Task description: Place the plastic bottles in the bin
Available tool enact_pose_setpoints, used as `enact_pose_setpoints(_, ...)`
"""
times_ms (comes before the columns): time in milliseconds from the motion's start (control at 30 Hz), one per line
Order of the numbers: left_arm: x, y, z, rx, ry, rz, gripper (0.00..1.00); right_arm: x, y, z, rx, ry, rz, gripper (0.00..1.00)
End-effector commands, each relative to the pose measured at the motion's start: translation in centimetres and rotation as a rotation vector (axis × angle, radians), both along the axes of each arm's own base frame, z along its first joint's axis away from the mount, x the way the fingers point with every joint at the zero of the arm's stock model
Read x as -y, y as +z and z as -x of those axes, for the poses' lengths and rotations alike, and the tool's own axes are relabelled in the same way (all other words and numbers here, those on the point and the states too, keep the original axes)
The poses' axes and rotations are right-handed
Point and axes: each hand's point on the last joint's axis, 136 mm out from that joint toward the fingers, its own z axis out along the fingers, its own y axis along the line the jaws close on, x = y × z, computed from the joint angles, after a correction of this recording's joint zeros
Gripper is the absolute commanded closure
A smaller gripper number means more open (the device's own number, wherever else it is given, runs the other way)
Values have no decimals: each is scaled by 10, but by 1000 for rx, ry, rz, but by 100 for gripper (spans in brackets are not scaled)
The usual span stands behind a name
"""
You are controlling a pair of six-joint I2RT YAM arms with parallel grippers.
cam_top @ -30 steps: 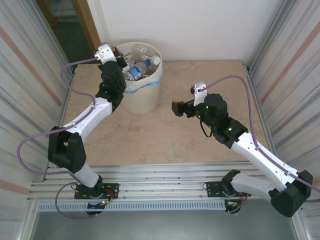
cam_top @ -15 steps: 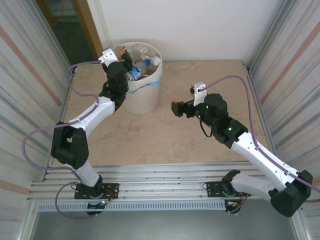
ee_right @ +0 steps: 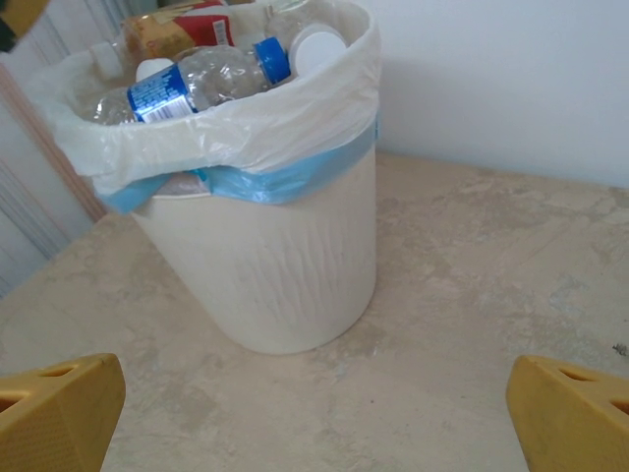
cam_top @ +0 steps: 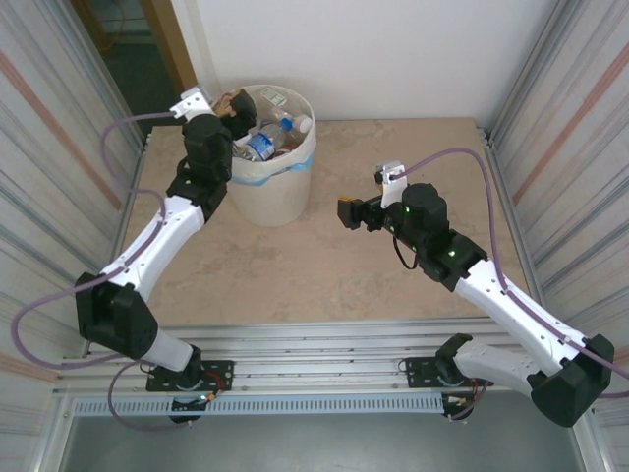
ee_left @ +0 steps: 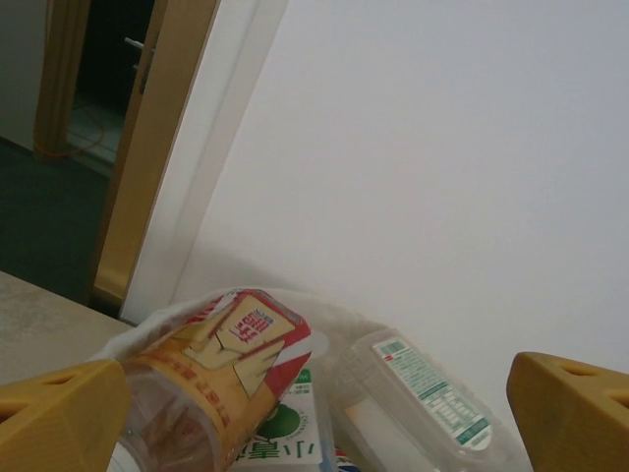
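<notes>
Jaws of the left gripper [cam_top: 236, 104] stood wide apart at the left rim of the bin [cam_top: 280, 197], gripping nothing; I judged it was placed there so a release would fall inside. Plastic bottles [cam_top: 265, 140] lay heaped to the brim. The left wrist camera, close in, gave an orange label [ee_left: 231, 349] that was sharp and low in view. Right gripper [cam_top: 347, 211], well apart over the table [cam_top: 324, 275], gaped empty too, facing the bin; its camera showed the blue band [ee_right: 265, 182].
</notes>
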Motion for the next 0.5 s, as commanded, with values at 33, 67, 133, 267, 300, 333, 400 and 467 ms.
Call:
enact_pose_setpoints(33, -2, 38, 21, 57, -51, 45, 1, 3, 9, -1, 11, -15, -38, 2)
enact_pose_setpoints(67, -2, 42, 25, 65, -60, 45, 1, 3, 9, -1, 14, -18, -39, 2)
enact_pose_setpoints(133, -1, 49, 32, 81, -82, 50, 1, 6, 12, -1, 18, -27, -40, 2)
enact_pose_setpoints(267, 7, 57, 49, 99, -161, 46, 1, 17, 15, -3, 26, -82, -36, 2)
enact_pose_setpoints(300, 11, 57, 55, 98, -188, 39, 1, 22, 15, -4, 25, -115, -35, 2)
enact_pose_setpoints(333, 14, 54, 60, 91, -204, 30, 1, 29, 15, -5, 20, -151, -35, 2)
enact_pose_setpoints(400, 21, 49, 76, 88, -238, 1, 1, 47, 13, -10, 8, -251, -25, 2)
enact_pose_setpoints(467, 27, 40, 92, 79, -261, -40, 1, 65, 7, -14, -10, -339, -12, 2)
